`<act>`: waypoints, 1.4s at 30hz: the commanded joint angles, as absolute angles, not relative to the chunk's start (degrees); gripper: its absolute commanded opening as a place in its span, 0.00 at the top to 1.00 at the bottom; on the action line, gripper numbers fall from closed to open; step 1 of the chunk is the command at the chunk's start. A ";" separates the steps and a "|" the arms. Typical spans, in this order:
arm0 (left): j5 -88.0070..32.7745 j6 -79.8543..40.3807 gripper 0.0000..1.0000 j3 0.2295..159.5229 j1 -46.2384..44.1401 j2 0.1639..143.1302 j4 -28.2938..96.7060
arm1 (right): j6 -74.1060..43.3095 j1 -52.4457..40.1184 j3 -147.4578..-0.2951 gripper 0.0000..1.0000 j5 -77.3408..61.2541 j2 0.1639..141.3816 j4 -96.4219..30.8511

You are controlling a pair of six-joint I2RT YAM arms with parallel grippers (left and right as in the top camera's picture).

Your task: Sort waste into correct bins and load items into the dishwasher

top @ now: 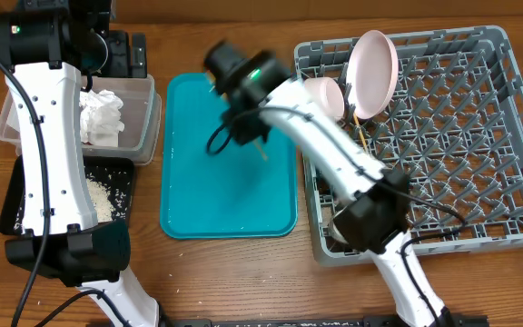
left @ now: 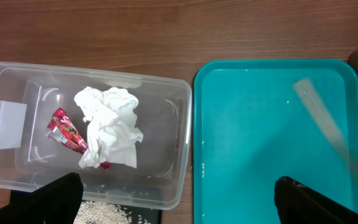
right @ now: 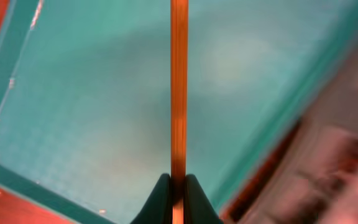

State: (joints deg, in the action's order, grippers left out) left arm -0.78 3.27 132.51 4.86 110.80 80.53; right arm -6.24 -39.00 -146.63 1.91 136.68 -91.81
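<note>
Right fingers (right: 160,202) pinched shut on chopstick (right: 178,93); stick runs straight out from tips, above teal tray (right: 92,124). Left fingers (left: 58,199) spread wide, nothing between; one tip over clear tub (left: 5,81) edge, other over teal tray. Tub holds crumpled napkin (left: 110,124) and red wrapper (left: 67,130), touching. Rice (top: 98,195) in black tray (top: 127,186). Pink plate (top: 373,73) upright in grey rack (top: 516,136) on counter (top: 243,282).

Clear glossy plastic tub (left: 160,124), crumpled paper napkin (left: 110,127); smooth teal tray (left: 247,137), wooden chopstick (right: 178,93)
</note>
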 commanded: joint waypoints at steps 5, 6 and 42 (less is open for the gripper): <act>-0.43 2.57 0.00 133.53 4.49 111.33 80.31 | -15.05 -28.86 -157.05 0.96 1.19 131.02 -97.08; -0.43 2.57 0.00 133.53 4.49 111.33 80.31 | -15.14 -28.14 -156.92 0.96 0.97 130.32 -97.08; -0.43 2.57 0.00 133.53 4.49 111.33 80.31 | -12.25 -17.54 -99.90 0.26 6.48 108.09 -95.15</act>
